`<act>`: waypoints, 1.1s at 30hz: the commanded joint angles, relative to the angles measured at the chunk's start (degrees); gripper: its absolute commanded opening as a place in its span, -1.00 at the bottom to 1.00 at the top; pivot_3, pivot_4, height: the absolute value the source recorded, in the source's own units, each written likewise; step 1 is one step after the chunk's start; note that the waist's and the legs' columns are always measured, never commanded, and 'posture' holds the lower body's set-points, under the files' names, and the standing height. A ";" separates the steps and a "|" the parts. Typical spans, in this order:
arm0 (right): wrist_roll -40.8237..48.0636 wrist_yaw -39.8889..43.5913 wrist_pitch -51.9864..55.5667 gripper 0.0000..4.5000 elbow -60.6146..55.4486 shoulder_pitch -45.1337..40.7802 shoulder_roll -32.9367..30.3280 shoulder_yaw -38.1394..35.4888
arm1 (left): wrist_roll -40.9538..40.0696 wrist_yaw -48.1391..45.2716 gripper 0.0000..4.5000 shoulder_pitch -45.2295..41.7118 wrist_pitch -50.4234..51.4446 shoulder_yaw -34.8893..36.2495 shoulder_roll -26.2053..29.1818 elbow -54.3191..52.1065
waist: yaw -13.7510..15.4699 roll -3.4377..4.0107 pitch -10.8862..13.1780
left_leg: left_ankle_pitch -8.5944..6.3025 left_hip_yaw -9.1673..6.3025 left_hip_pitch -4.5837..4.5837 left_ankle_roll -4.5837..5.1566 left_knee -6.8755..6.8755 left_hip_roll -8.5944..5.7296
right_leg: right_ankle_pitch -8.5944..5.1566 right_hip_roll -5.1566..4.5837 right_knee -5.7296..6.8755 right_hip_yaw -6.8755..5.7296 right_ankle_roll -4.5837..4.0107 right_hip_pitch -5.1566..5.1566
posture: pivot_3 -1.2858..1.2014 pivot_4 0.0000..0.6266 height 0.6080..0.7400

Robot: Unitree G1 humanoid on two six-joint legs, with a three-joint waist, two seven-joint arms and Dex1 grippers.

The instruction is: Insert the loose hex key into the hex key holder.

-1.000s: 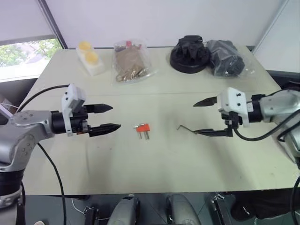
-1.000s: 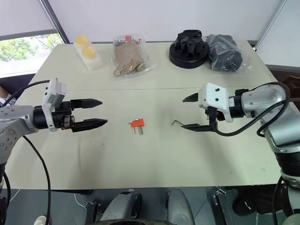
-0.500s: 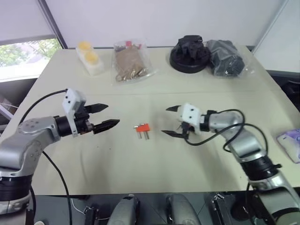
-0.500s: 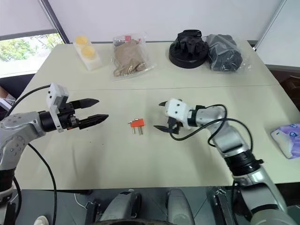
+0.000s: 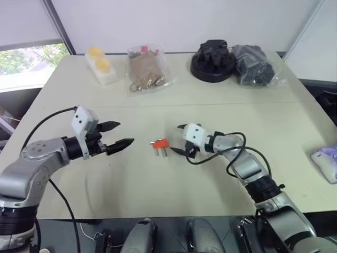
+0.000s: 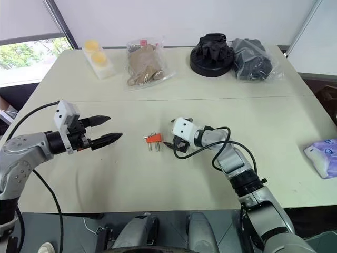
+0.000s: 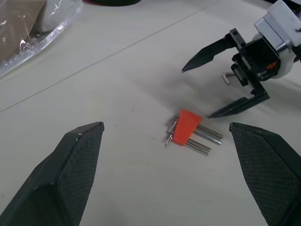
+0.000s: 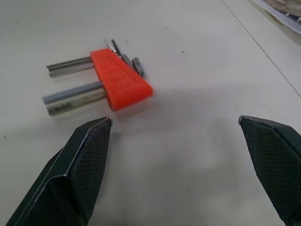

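Red-orange plastic is marking out the hex key holder, which is lying flat on the table with its short grey keys sticking out of the side nearer the robot. The loose hex key is lying to the right of the holder, close by but not touching it. Only its small bent end is showing in the left wrist view, deep between the fingers of the right tool, and the rest of the rod is being hidden by that tool.

The right tool is reaching in just beside the holder with its fingers spread wide and gripping nothing; its nearer fingertip is almost at the holder's keys. The left tool is hovering well to the left of the holder, equally wide open and empty, pointing towards it.

The key is looking thin, stiff and light (and probably slick against the smooth table), so it is likely to roll or skate away under a pinch. Taking it across the long shank, near the bend, seems best, leaving the straight end free for the slot. The holder itself is light and is likely needing the left tool to steady it.
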 commanded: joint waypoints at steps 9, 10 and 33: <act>-0.48 1.64 0.42 1.00 -2.07 0.34 2.84 2.07 | 0.62 0.52 0.98 0.65 -1.99 1.77 0.26 -2.44 | -0.06 0.00 0.00 | 0.00 -0.01 0.00 0.00 -0.01 0.01 | 0.00 0.01 0.00 0.00 0.00 0.00 | 0.03 -0.52 1.00; -0.69 1.54 0.19 1.00 -1.75 0.10 3.01 2.13 | 0.59 0.63 0.98 0.67 -1.99 1.82 0.21 -2.54 | -0.06 0.00 0.00 | 0.00 -0.01 0.00 0.00 -0.01 0.01 | 0.00 0.01 0.00 0.00 0.00 0.00 | 0.03 -0.52 1.00; -0.26 4.40 4.31 1.00 9.56 -4.04 7.59 2.64 | 0.98 2.78 0.98 1.26 -2.76 1.58 -0.53 -4.11 | -0.57 -0.01 -0.02 | 0.02 -0.02 0.05 -0.04 -0.04 0.04 | 0.01 0.06 0.03 0.00 -0.01 0.00 | 0.03 -0.52 1.00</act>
